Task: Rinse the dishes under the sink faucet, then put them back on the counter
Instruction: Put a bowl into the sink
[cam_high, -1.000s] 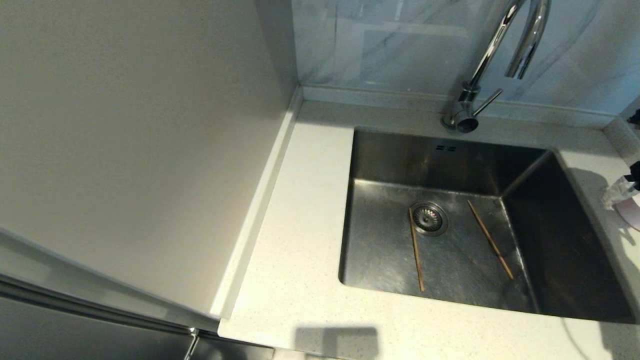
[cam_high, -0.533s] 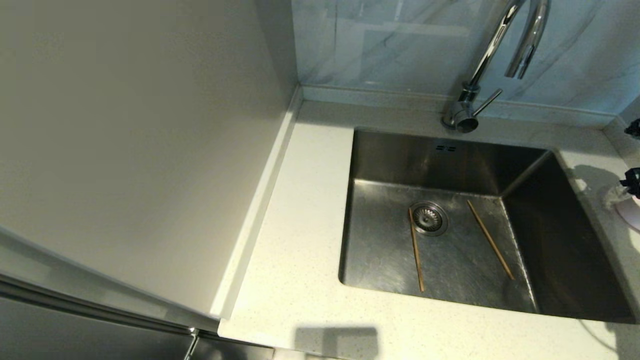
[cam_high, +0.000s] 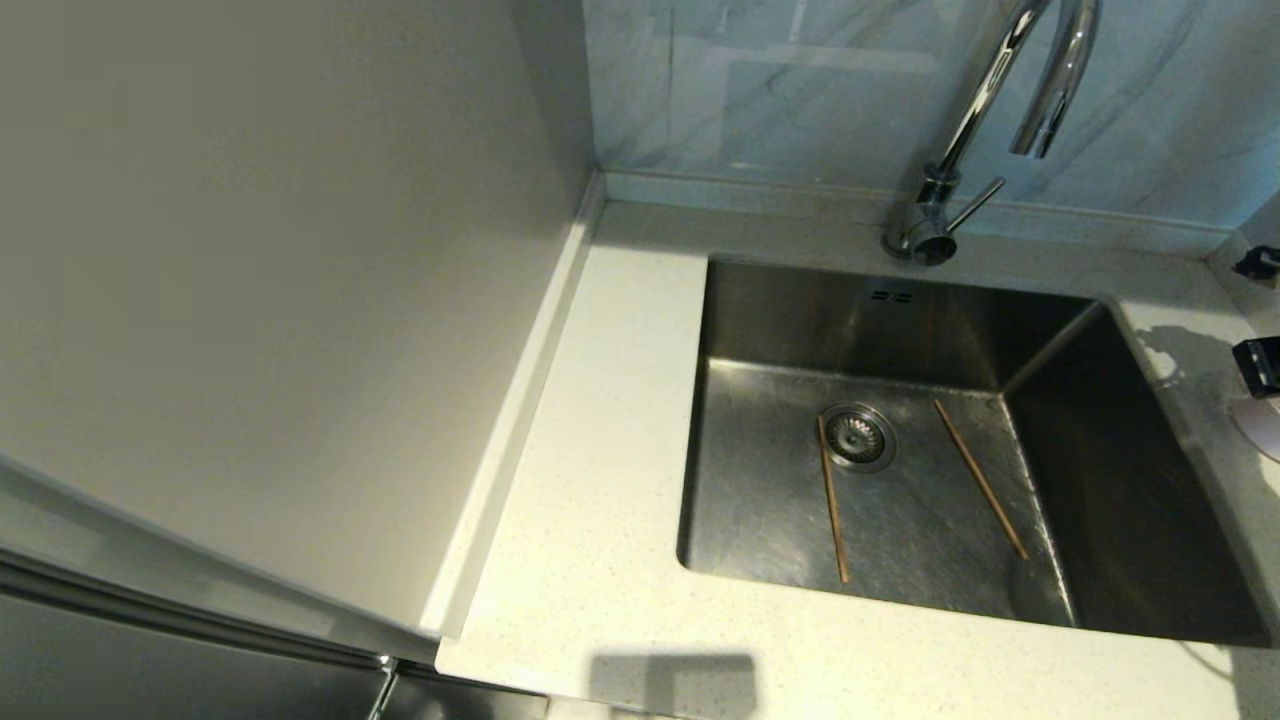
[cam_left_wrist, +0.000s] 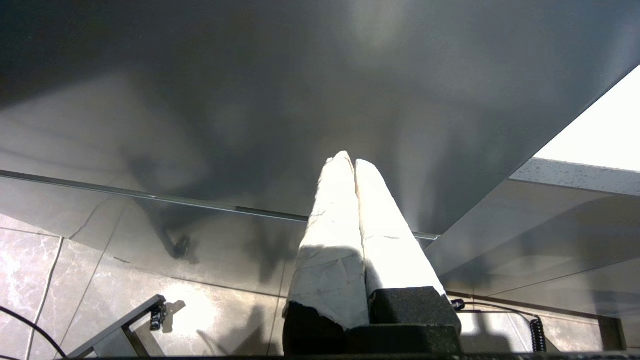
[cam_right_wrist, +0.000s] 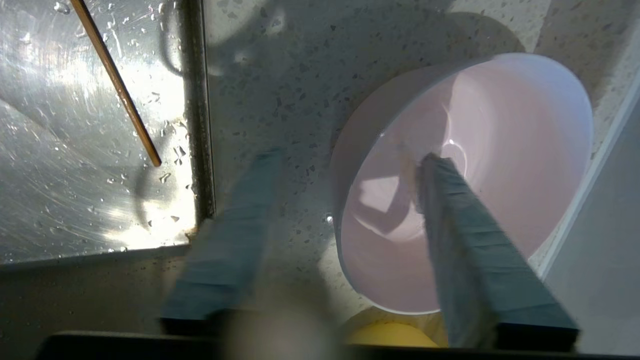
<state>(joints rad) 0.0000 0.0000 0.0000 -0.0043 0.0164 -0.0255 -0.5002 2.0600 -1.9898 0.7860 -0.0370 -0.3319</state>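
A speckled counter (cam_high: 600, 420) surrounds the steel sink (cam_high: 1130, 520). The pink bowl (cam_right_wrist: 500, 150) sits on the counter right of the sink, the right gripper (cam_right_wrist: 345, 160) spread wide across its rim. It should close on the rim and lift the bowl. Only the right wrist view shows a yellow bowl (cam_right_wrist: 390, 336). The left gripper (cam_left_wrist: 354, 162), fingers together, is parked off the counter.

Left gripper (cam_left_wrist: 348, 161): we note two long tapering fingers (cam_left_wrist: 330, 240) wrapped in off-white tape, creased and scuffed, rising from blocky black mounts. Right gripper (cam_right_wrist: 350, 159): two flat fingers (cam_right_wrist: 470, 240) in pale grey-blue wrapping with faint cross ridges, widening toward a black base. In the head view we see only small black parts of the right arm (cam_high: 1258, 365) at the frame edge.
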